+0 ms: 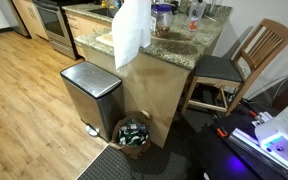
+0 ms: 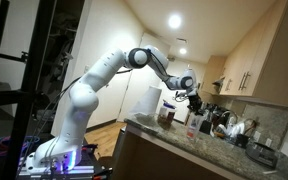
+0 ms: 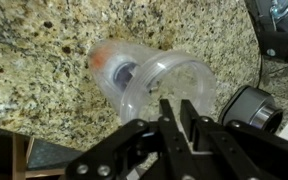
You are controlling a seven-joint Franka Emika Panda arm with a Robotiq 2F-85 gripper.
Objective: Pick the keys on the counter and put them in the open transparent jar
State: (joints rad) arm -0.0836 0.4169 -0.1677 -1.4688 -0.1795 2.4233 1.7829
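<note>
The pincer [image 3: 177, 100] hangs clenched, fingers nearly touching; whether the keys sit between them I cannot tell. The open transparent jar [image 3: 149, 80] stands just beneath its tips on the granite counter [image 3: 44, 60].

In the wrist view the jar [image 3: 149, 80] sits at frame centre on the counter [image 3: 44, 60]. The gripper [image 3: 174, 103] comes in from the bottom edge and overlaps the jar's lower rim. In an exterior view the bin [image 1: 89, 95] stands centre-left before the counter, the basket [image 1: 134, 132] is at its lower right, and the chair [image 1: 234, 65] is at the right.
</note>
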